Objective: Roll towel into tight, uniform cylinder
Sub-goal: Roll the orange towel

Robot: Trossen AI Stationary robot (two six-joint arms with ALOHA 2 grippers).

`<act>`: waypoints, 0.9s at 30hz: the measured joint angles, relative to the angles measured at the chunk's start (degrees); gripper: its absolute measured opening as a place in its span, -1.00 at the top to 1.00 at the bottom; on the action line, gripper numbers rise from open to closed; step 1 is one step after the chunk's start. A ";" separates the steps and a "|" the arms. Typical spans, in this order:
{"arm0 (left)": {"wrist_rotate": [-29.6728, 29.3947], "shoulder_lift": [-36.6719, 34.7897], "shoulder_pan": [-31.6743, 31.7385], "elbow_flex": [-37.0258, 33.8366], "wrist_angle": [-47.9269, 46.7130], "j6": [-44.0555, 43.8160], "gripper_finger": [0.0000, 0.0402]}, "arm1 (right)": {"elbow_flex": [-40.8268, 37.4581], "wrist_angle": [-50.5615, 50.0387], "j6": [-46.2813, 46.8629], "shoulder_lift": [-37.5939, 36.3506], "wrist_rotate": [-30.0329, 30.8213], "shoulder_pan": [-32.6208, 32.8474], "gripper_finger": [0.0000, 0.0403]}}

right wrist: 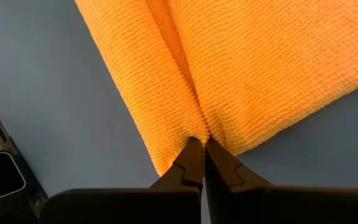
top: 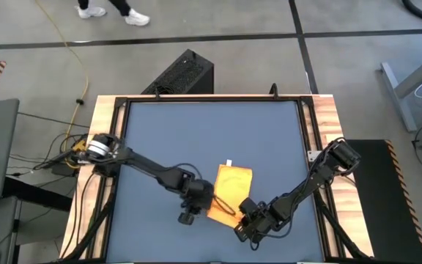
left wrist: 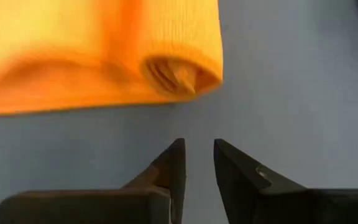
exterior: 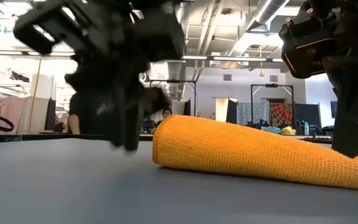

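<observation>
I was mid-roll: my right gripper (right wrist: 202, 144) pinched the towel (top: 231, 192) at one end, while the left gripper (left wrist: 197, 152) sat released, fingers slightly apart, just off the rolled end. Next, I judged, the left needed to regrip there and roll evenly.

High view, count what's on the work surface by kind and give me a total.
Yellow towel, partly rolled: 1
Dark blue mat: 1
Robot arms, left end effector open beside the roll, right end effector pinching the towel: 2
Total: 4
</observation>
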 joint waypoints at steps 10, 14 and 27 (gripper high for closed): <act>-24.54 -8.07 -11.91 -8.69 27.19 15.00 0.79 | -0.02 0.04 -1.51 0.02 0.63 -0.36 0.90; -25.26 -7.24 -12.91 -9.68 32.41 22.13 0.74 | -0.02 -0.11 -1.51 0.02 0.75 -0.37 0.90; -22.31 -5.25 -13.40 -9.68 30.48 21.30 0.27 | -0.11 0.83 -1.44 0.09 1.49 -0.38 0.90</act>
